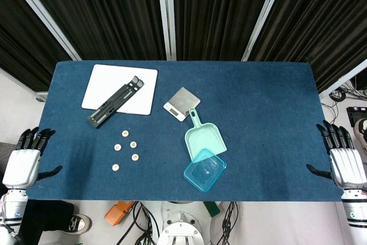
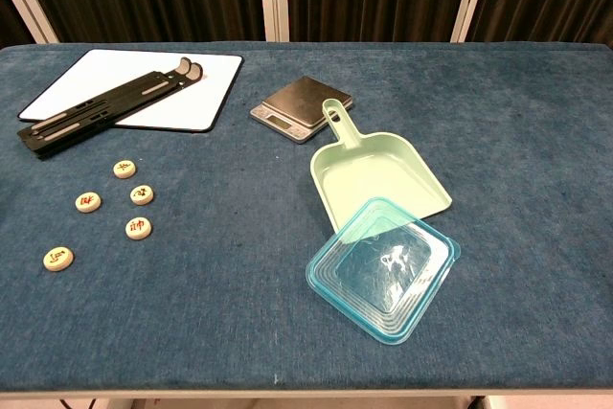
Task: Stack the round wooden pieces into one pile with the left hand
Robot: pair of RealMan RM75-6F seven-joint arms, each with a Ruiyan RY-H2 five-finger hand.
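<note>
— While the left hand (image 1: 23, 162) waits open and empty off the table's (image 1: 258, 142) edge, where are the round wooden pieces (image 1: 125, 150)?

— Scattered flat, unstacked, pale discs with marked faces, near the black stand (image 1: 114, 101); no long axis.

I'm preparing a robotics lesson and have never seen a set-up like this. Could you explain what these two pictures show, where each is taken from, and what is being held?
Two robot arms with human-like hands sit at a blue table. The head view looks straight down; the chest view looks across from lower. The left hand and right hand rest open at the table's ends, holding nothing. On the cloth lie five round wooden pieces, still unstacked, a white board with a black stand on it, a small scale, a green scoop and a clear blue lid.
</note>
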